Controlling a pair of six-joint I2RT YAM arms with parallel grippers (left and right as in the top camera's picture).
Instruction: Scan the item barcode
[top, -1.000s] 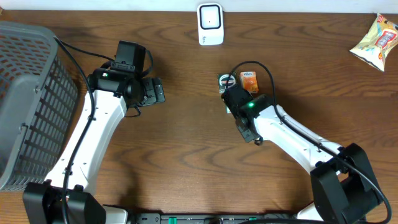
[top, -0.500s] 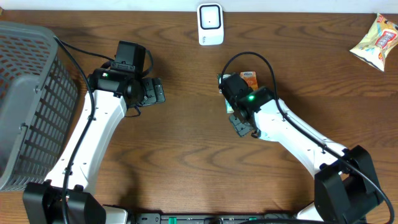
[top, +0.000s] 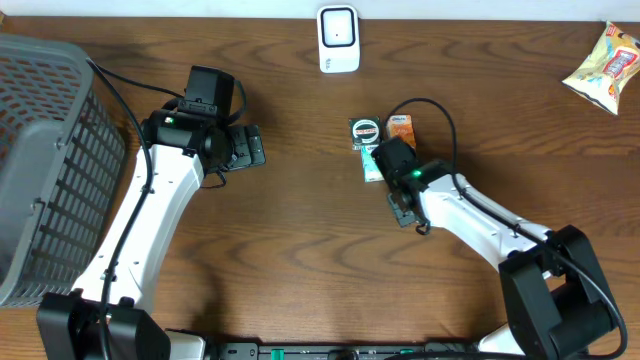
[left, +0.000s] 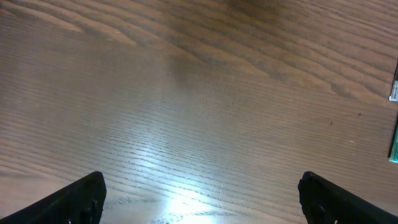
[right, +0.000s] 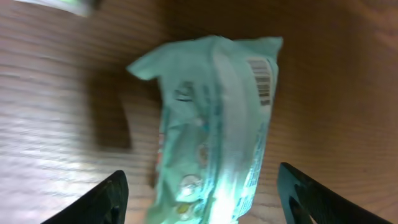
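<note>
The item is a pale teal plastic packet (right: 214, 124) with a barcode (right: 264, 81) printed near its far right corner. It lies on the wooden table, and in the overhead view my right gripper hides the packet. My right gripper (right: 208, 196) is open, one finger on each side of the packet's near end with a gap on both sides. The white scanner (top: 338, 38) stands at the table's back edge, well away from the packet. My left gripper (top: 250, 147) hovers open over bare wood, holding nothing.
A dark packet with a round label (top: 366, 130) and a small orange box (top: 400, 127) lie just behind another teal packet. A grey mesh basket (top: 45, 170) fills the left side. A snack bag (top: 607, 66) rests at the far right corner.
The right gripper has opened around the teal packet on the table. The left arm has not moved.
</note>
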